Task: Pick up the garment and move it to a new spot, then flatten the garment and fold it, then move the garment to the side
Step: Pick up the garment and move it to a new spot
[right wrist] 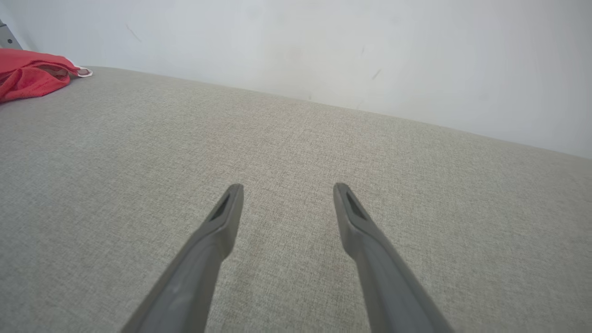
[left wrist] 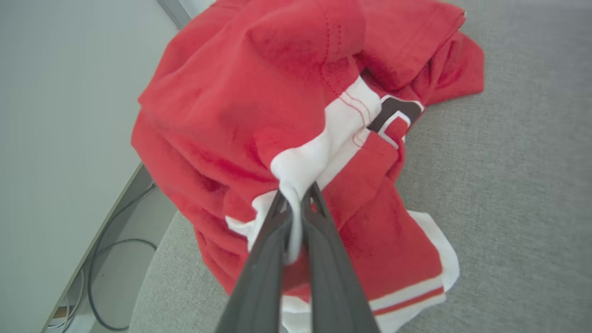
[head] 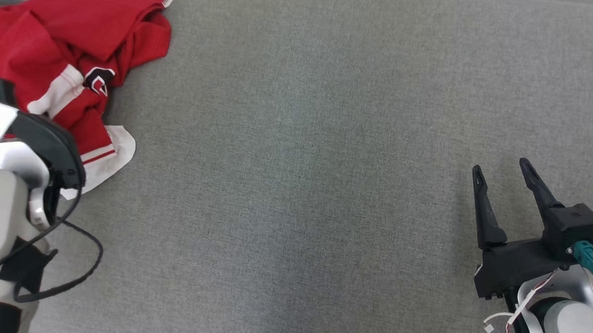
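- Head view: I'm seeing the garment (head: 72,36) lying crumpled at the upper left of the frame on the grey mat (head: 300,186). My left arm (head: 10,194) is overlapping its lower edge. The right gripper (head: 500,166) is hovering at the lower right, fingers spread, well apart from the cloth.
- Left wrist view: in mid-frame the left gripper (left wrist: 297,194) is pinching a bunched white band (left wrist: 333,134) of the garment (left wrist: 240,78) between fingers pressed together. The red bulk is heaping up above it.
- Right wrist view: the right gripper (right wrist: 287,187) is standing spread over bare mat (right wrist: 416,194), holding nothing. The garment (right wrist: 27,76) is showing at the upper left.
- I'm judging the cloth light, soft and limp. It will likely be sagging and trailing once lifted, and a thin pinch could be slipping, so a hem or thick band seems the place to hold.
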